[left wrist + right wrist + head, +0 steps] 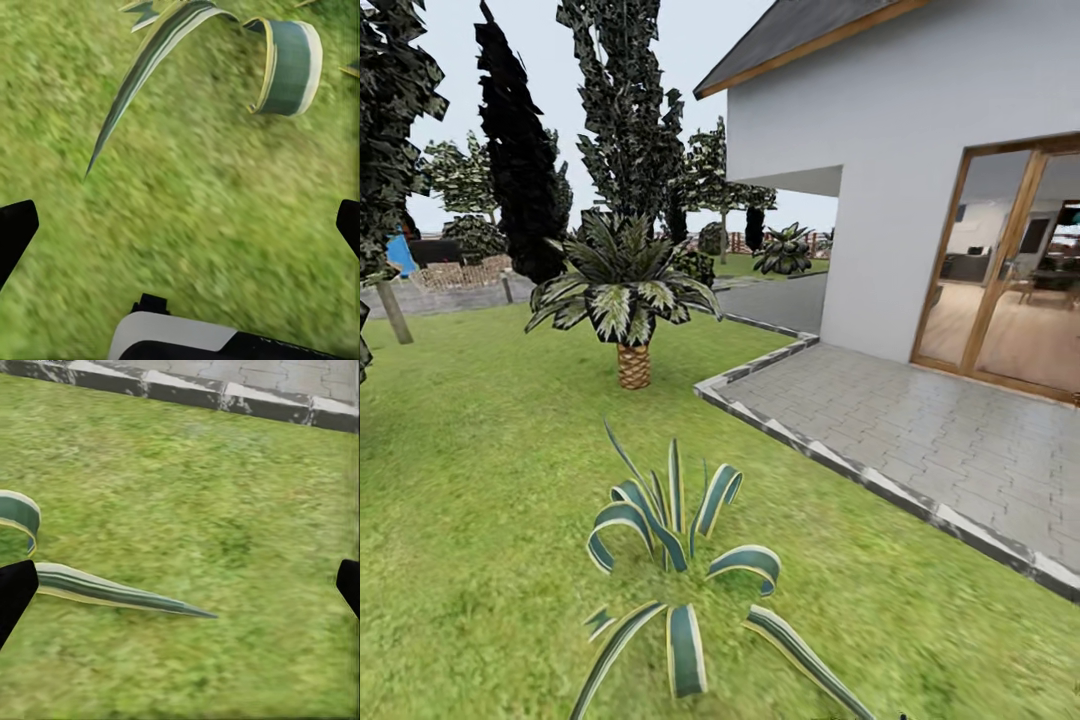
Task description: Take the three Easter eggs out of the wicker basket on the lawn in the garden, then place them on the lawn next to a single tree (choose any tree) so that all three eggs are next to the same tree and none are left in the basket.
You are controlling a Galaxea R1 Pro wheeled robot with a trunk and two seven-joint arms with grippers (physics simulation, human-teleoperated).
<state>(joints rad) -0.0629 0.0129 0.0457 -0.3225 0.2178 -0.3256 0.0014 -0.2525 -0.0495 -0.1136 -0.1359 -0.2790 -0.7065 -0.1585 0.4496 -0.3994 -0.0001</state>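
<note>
While the left end effector (180,225) and right end effector (180,585) hang wide apart over the lawn (470,480), a striped plant (670,560) grows close, left of the grey patio (920,430)

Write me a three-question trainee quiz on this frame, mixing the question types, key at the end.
1. True or false: the striped-leaf plant grows out of the paving.
2. Multiple choice: the small palm stands on A) the paving, B) the lawn, C) the roof.
3. Short answer: in the wrist views, are the left gripper and the right gripper open or shut, and holding anything?

Key
1. False: it grows in the lawn, near the robot.
2. B.
3. Both open, fingertips at opposite picture edges, with grass and striped leaves showing between them; neither holds anything.
</note>
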